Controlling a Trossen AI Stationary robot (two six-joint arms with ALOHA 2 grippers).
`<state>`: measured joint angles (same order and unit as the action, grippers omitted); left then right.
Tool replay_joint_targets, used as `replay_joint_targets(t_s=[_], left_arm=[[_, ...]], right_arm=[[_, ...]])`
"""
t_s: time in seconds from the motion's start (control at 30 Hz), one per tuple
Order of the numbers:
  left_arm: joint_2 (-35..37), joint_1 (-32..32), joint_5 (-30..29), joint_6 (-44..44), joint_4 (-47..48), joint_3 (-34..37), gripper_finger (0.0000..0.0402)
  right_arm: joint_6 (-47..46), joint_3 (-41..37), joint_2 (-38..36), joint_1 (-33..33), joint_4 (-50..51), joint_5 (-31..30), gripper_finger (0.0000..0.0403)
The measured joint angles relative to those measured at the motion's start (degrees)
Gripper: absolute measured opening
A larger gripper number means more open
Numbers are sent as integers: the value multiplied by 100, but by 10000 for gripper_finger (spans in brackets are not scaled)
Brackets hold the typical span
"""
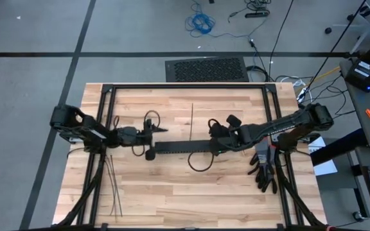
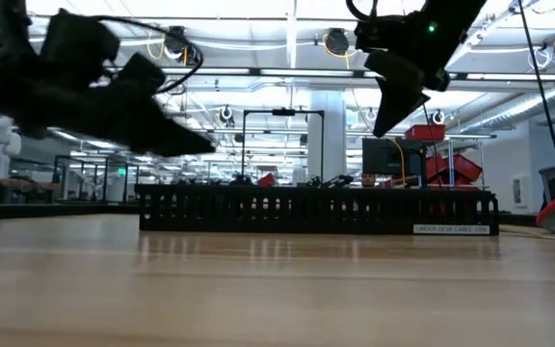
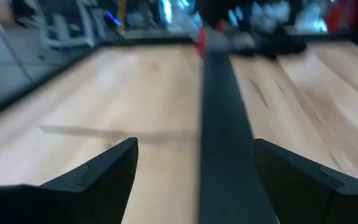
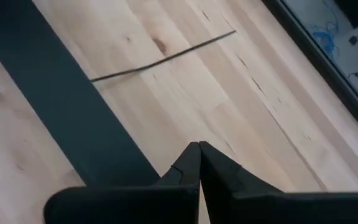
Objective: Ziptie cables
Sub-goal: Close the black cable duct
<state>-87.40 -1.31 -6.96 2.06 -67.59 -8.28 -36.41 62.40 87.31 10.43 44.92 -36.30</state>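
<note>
The long black duct (image 1: 184, 147) lies across the middle of the wooden table (image 1: 172, 199), and the left gripper (image 1: 162, 129) hovers just off the duct's left end with its fingers (image 3: 98, 177) spread wide and holding nothing. The right gripper (image 1: 214, 127) hangs above the duct's right end with its fingers (image 4: 194, 168) pressed together on nothing, while one ziptie (image 1: 192, 120) lies straight on the table just behind the duct's middle and several more zipties (image 1: 113, 186) lie well in front of the duct's left end.
</note>
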Motion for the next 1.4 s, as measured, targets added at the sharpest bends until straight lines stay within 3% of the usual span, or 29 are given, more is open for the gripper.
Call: replay_joint_targets(t_s=[0.13,0.27,0.4,0.57,0.77,1.0,1.27,1.4], left_arm=[[29,262,-30,-17,10,-562,314],[33,355,553,-13,303,-1226,314],[33,355,566,490,904,-1931,314],[-107,428,566,861,1817,-2899,313],[-963,634,559,661,2444,-3789,313],[-1964,711,562,322,2565,-4381,313],[-1932,681,623,11,3921,-4753,313],[-1852,687,365,-28,4305,-4766,313]], right_arm=[[-3,-217,-4,-1,120,-152,0],[-900,-877,-347,-19,893,-807,0],[-1678,-2001,-1356,156,638,-851,0],[-1884,-3269,-3024,659,-82,-478,0],[-2605,-4358,-4293,1124,-117,92,0],[-2875,-5196,-4322,1415,-1328,515,0],[-1724,-5308,-3999,1251,-3011,304,0],[-1345,-5305,-3574,1031,-3667,390,0]])
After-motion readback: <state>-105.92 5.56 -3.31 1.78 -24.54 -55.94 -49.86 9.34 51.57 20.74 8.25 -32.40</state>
